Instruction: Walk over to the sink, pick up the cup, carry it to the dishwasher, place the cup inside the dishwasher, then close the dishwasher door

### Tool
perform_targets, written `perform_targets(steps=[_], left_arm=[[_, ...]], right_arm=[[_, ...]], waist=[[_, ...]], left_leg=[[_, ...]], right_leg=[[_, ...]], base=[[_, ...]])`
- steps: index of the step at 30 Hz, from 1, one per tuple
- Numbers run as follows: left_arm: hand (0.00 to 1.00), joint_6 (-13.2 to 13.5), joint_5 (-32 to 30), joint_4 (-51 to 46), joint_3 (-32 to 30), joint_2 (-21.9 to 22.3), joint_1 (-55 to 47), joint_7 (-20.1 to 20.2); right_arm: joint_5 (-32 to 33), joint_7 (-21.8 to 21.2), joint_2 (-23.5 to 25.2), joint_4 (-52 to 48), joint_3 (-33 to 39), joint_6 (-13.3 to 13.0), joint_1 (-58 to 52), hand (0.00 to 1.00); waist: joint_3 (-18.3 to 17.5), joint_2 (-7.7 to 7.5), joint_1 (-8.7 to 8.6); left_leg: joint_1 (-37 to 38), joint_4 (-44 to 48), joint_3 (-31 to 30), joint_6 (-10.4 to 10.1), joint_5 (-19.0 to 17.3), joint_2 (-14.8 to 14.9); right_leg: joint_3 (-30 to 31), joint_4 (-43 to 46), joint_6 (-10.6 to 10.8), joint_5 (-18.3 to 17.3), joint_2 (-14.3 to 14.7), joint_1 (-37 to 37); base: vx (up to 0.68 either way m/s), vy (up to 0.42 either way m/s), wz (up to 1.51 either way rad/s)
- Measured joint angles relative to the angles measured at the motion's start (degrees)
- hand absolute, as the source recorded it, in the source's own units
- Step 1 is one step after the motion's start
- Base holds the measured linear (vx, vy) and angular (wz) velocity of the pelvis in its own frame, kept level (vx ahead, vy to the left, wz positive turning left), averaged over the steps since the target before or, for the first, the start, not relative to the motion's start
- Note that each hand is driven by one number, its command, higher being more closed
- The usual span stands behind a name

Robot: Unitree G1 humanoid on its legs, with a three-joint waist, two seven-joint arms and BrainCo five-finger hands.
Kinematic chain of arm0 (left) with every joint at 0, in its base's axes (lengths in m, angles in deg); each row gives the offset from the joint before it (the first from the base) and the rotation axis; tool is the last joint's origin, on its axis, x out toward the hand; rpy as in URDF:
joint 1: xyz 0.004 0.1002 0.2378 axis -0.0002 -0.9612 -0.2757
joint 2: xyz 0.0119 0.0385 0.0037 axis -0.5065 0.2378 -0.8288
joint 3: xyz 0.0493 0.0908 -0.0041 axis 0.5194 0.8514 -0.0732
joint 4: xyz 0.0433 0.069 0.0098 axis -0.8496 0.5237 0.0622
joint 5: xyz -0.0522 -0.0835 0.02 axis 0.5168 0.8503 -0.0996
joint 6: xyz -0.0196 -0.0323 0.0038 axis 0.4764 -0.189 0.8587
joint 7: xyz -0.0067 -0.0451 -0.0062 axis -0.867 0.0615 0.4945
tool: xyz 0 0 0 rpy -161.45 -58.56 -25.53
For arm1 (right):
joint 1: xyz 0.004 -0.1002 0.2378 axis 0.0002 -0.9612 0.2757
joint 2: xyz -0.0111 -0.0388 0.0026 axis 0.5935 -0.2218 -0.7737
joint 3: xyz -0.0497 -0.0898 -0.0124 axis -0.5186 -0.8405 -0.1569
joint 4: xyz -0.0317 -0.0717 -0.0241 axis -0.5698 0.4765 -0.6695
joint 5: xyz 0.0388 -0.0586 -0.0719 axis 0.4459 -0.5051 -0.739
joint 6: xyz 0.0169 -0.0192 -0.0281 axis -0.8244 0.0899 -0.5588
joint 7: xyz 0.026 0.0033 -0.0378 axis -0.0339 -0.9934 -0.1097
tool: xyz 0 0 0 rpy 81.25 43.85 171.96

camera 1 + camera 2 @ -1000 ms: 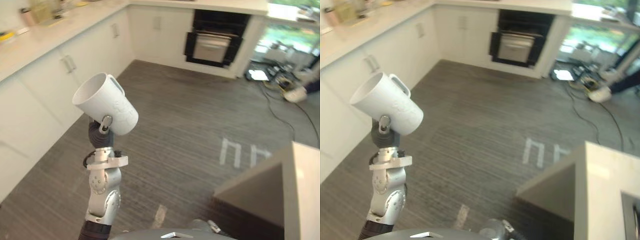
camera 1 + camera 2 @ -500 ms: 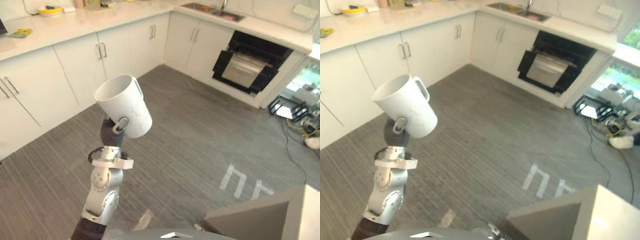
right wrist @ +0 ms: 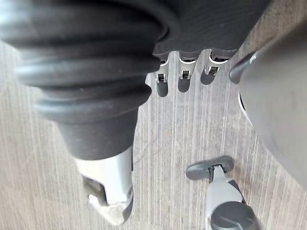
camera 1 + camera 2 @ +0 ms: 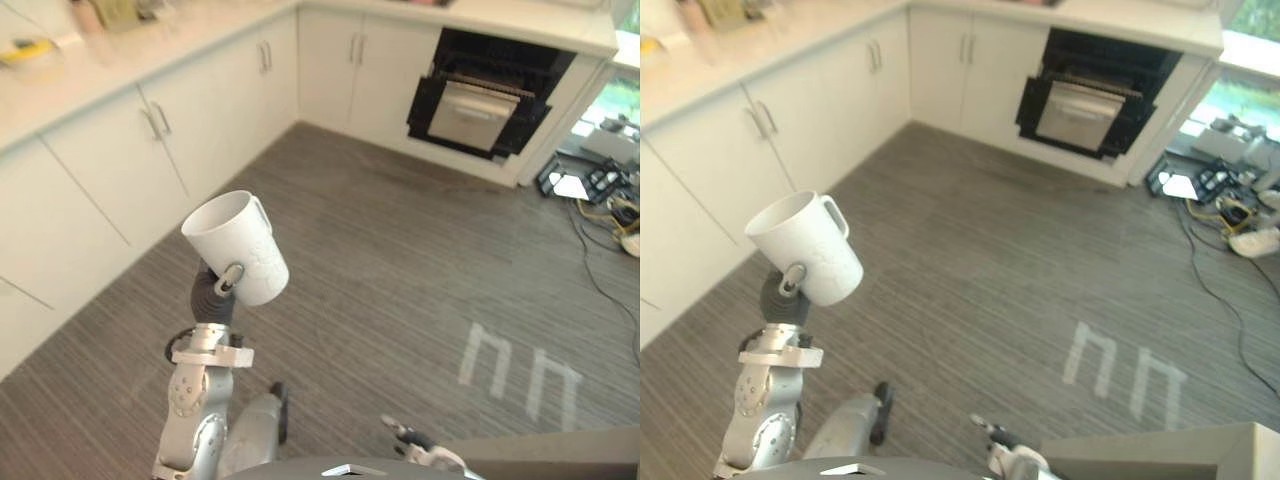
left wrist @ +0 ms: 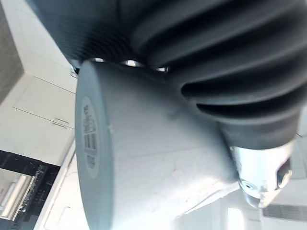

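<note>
The left hand point(image 4: 213, 293) is raised in front of the robot and clamped on the white cup point(image 4: 238, 246), with one silver digit pressed against the cup's side around the middle of its height. In the left wrist view the hand's dark ribbed cover lies along the cup's wall, and the flat underside of the cup faces the camera. The cup hangs in the air and touches nothing but this hand. It is tilted, with its open mouth turned up and toward the robot's left and its handle on the far side. The right hand point(image 3: 184, 71) hangs low at the robot's right, its fingers loose and apart from the thumb, holding nothing. Under both hands lies a grey striped floor point(image 4: 400, 260) with white tape marks point(image 4: 520, 372) on it to the right. A run of white cabinets point(image 4: 100, 170) under a pale countertop point(image 4: 150, 45) stands along the left and turns the corner at the far side. There, well apart from the cup, the dishwasher point(image 4: 520, 55) shows as a dark opening with its door point(image 4: 470, 105) dropped open
</note>
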Motion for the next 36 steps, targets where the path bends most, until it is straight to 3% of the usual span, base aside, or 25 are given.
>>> perform_targets(steps=[1, 2, 4, 5, 6, 7, 8, 9, 11, 13, 16, 18, 20, 21, 22, 23, 24, 26, 27, 29, 30, 32, 33, 34, 36], left_arm=[[1.0, 0.0, 0.0, 0.6, -0.2, -0.1, 0.0, 0.1], [1.0, 0.0, 0.0, 0.9, -0.3, -0.6, -0.2, 0.1], [1.0, 0.4, 0.1, -0.2, -0.3, -0.9, 0.3, 0.2], [1.0, 0.4, 0.1, -1.0, -0.1, -1.1, 0.9, 0.3], [1.0, 0.4, 0.1, -2.4, 0.3, -1.2, 2.1, 0.3], [1.0, 0.3, 0.1, -3.2, 0.3, -1.2, 2.5, 0.3], [1.0, -0.1, 0.0, -4.3, 0.6, -1.4, 2.7, 0.1], [1.0, -0.4, -0.5, -6.0, 2.2, -1.8, 2.7, -0.7], [1.0, -0.5, -2.3, -6.2, 3.6, -1.5, 2.8, -2.7], [1.0, -0.6, -2.5, -6.2, 4.6, -1.5, 3.5, -4.2], [1.0, -1.0, -2.6, -5.7, 4.9, -1.5, 6.2, -6.1], [1.0, -1.3, -2.1, -5.1, 6.3, -1.5, 7.6, -6.5], [1.0, -1.9, -2.0, -4.5, 8.9, -1.5, 7.7, -6.5], [1.0, -2.0, -2.0, -4.3, 9.3, -1.4, 7.6, -6.4], [1.0, -2.0, -1.9, -4.0, 9.7, -0.9, 7.3, -6.4], [1.0, -2.2, -1.1, -3.4, 10.0, 0.8, 6.6, -6.5], [1.0, -2.2, -1.0, -3.4, 10.1, 1.1, 6.6, -6.5], [1.0, -2.2, -1.0, -3.4, 10.6, 1.7, 6.2, -6.8], [1.0, -2.2, -1.0, -3.4, 11.0, 2.0, 6.1, -7.2], [1.0, -1.8, -1.1, -2.8, 11.1, 1.9, 5.8, -7.2], [1.0, -1.6, -1.1, 0.0, 11.2, 2.2, 6.0, -6.6], [1.0, -1.6, -1.1, 2.0, 11.2, 2.8, 5.0, -5.8], [1.0, -1.6, -1.1, 3.3, 11.3, 3.0, 3.6, -4.6], [1.0, -1.5, -1.0, 3.4, 11.3, 2.8, 3.2, -4.3], [1.0, -0.5, -1.0, 3.5, 11.2, 1.3, 2.6, -3.2]], right_arm=[[-0.3, 0.0, 0.2, 0.3, -0.1, 0.1, -0.1, 0.0], [-0.8, -0.1, 0.6, 0.8, -0.1, 0.1, -0.7, 0.0], [-0.9, -0.3, 0.6, 0.9, 0.1, 0.0, -2.1, 0.0], [-1.6, -0.3, 1.0, 0.8, 0.3, -0.1, -2.8, 0.0], [-3.4, -0.3, 1.6, 0.8, 0.8, -0.6, -3.5, 0.0], [-4.0, -0.4, 1.7, 0.3, 1.1, -1.3, -3.6, 0.0], [-4.9, -0.5, 1.8, -0.4, 1.1, -1.7, -3.6, 0.0], [-6.5, -1.1, 2.0, -0.7, 1.1, -2.3, -3.7, 0.0], [-7.5, -2.5, 2.1, -2.6, 1.0, -2.1, -4.4, 0.0], [-7.6, -3.0, 2.4, -3.0, 1.0, -2.3, -4.4, 0.0], [-9.6, -4.6, 2.4, -5.4, 1.2, -2.3, -4.4, 0.0], [-9.6, -5.1, 2.3, -6.7, 1.6, -2.2, -4.5, 0.0], [-9.7, -5.1, 2.0, -7.4, 1.5, -1.4, -4.8, 0.0], [-9.7, -5.1, 1.9, -7.7, 1.4, -1.1, -4.9, 0.0], [-9.8, -5.1, 1.4, -8.9, 1.0, -0.1, -5.2, 0.0], [-10.0, -4.9, -0.7, -10.2, 0.9, 0.6, -4.4, 0.0], [-10.1, -4.9, -0.9, -10.8, 0.8, 1.2, -4.1, 0.0], [-10.1, -5.0, -1.4, -12.4, 0.4, 3.8, -3.7, 0.0], [-10.2, -4.9, -2.0, -13.4, -0.2, 5.9, -3.7, 0.0], [-10.8, -4.9, -2.0, -14.4, -0.6, 7.2, -3.7, 0.0], [-11.0, -4.7, -2.2, -14.6, -1.1, 7.6, -3.6, 0.0], [-10.8, -3.4, -2.1, -14.5, -1.9, 7.7, -3.5, 0.0], [-8.4, -0.8, -2.1, -13.7, -2.7, 7.4, -3.2, 0.0], [-7.1, 0.2, -2.1, -13.1, -2.8, 7.1, -3.2, 0.0], [-4.9, 2.2, -1.8, -11.7, -2.4, 5.5, -2.4, 0.0]], waist=[[-0.1, -0.52, 0.08], [-0.6, -1.97, 0.27], [-2.4, -2.71, -0.01], [-3.4, -3.39, -0.05], [-3.5, -4.77, -0.02], [-3.2, -5.13, -0.16], [-2.9, -5.59, -0.71], [-2.4, -5.08, -1.59], [-2.3, -5.18, -2.31], [-2.2, -5.06, -3.42], [-2.1, -4.43, -5.68], [-2.1, -3.61, -6.64], [-2.2, -2.86, -6.69], [-2.2, -2.89, -6.67], [-2.2, -2.4, -6.48], [-2.4, 0.91, -5.87], [-2.3, 1.61, -5.84], [-2.3, 2.21, -5.86], [-2.3, 3.4, -5.93], [-2.3, 3.95, -6.12], [-1.9, 4.65, -6.23], [-0.8, 3.82, -5.78], [-0.7, 3.56, -3.99], [-0.6, 3.53, -3.19], [-0.6, 3.35, -2.07]], left_leg=[[0.6, 1.6, 0.7, 0.8, -1.3, -0.2], [3.1, 2.0, 3.0, 2.0, -3.3, -1.0], [4.7, 4.0, 4.9, 3.6, -7.4, -2.5], [5.3, 4.8, 6.0, 4.5, -9.3, -3.7], [8.2, 4.9, 7.9, 5.9, -11.9, -5.9], [9.7, 4.7, 8.2, 6.4, -12.9, -6.8], [12.6, 3.7, 8.0, 7.1, -14.3, -7.9], [18.2, 0.5, 7.4, 7.8, -15.4, -8.4], [25.2, -5.6, 6.6, 8.0, -14.8, -7.9], [30.9, -11.7, 5.0, 7.8, -13.5, -7.6], [36.2, -17.6, 0.6, 7.2, -13.2, -6.5], [37.5, -18.5, -2.8, 5.4, -14.3, -4.9], [39.4, -18.0, -7.0, 1.8, -16.8, -2.7], [40.1, -17.3, -7.6, 1.0, -17.7, -2.3], [42.2, -16.1, -8.6, 0.0, -19.8, -0.7], [42.2, -13.3, -8.4, -1.1, -20.4, 2.7], [41.7, -11.8, -8.3, -1.9, -19.6, 3.3], [41.0, -6.6, -7.7, -1.4, -14.2, 3.4], [38.0, 3.4, -7.0, -3.9, -8.0, 4.6], [31.4, 17.0, -6.0, -6.9, 4.5, 6.0], [23.9, 30.8, -2.4, -4.1, 2.7, 9.6], [18.3, 37.8, -0.1, 0.0, -1.9, 10.4], [13.5, 38.3, 1.0, 0.7, -6.3, 8.2], [11.5, 36.9, 1.3, 1.1, -7.8, 7.0], [7.1, 25.5, 3.8, 2.0, -10.6, 4.6]], right_leg=[[0.2, 1.2, 0.0, 0.0, -0.4, 0.5], [0.0, 5.6, 0.1, -0.1, -1.9, 0.4], [-1.4, 15.3, 1.8, 0.2, -3.6, -2.4], [-3.1, 20.9, 4.1, 0.5, -5.1, -4.4], [-5.3, 31.8, 10.4, 4.0, -7.9, -8.3], [-6.2, 36.2, 12.6, 7.3, -9.0, -9.9], [-7.7, 42.1, 12.9, 14.9, -10.4, -12.2], [-8.2, 52.2, 10.5, 17.5, -9.6, -16.5], [-11.1, 58.8, 7.5, 12.5, -6.6, -22.4], [-16.2, 56.5, 6.0, 8.7, -4.8, -28.8], [-21.9, 39.3, 3.9, 5.6, -4.2, -37.0], [-20.5, 21.6, 2.9, 9.2, -3.7, -38.2], [-12.0, 5.0, 3.0, 18.7, -2.3, -37.3], [-11.2, 3.5, 3.1, 20.8, -2.6, -37.0], [-12.2, 4.6, 4.6, 28.0, -2.6, -36.6], [-15.3, 10.6, 4.7, 24.6, -0.3, -37.6], [-16.4, 13.0, 3.9, 22.5, 0.0, -38.3], [-17.6, 17.3, 2.7, 16.8, 1.1, -37.8], [-17.5, 16.7, 1.6, 14.1, 3.7, -34.5], [-17.3, 14.3, 0.1, 12.6, 5.7, -31.1], [-17.6, 10.9, -1.9, 11.4, 7.7, -26.4], [-16.7, 7.8, -3.2, 10.4, 8.9, -21.3], [-14.0, 4.5, -3.7, 10.2, 9.2, -16.6], [-13.0, 3.3, -3.7, 10.2, 9.1, -15.1], [-10.1, 0.0, -3.6, 10.1, 8.0, -11.4]], base=[[0.43, 0.176, -0.25], [0.47, 0.143, -0.36], [0.47, 0.157, -0.26], [0.44, 0.192, -0.2], [0.43, 0.194, -0.22], [0.42, 0.206, -0.23], [0.42, 0.208, -0.13], [0.51, 0.224, -0.12], [0.44, 0.141, 0.04], [0.4, 0.082, 0.33], [0.45, 0.022, 0.65], [0.49, -0.059, 1.01], [0.58, -0.195, 1.05], [0.65, -0.265, 0.95], [0.82, -0.337, 0.52], [0.68, -0.282, 0.32], [0.68, -0.286, 0.07], [0.63, -0.281, -0.1], [0.69, -0.273, -0.39], [0.55, -0.167, -0.28], [0.46, -0.129, -0.08], [0.44, -0.112, -0.22], [0.41, -0.053, -0.52], [0.4, -0.017, -0.76], [0.35, 0.079, -0.79]])
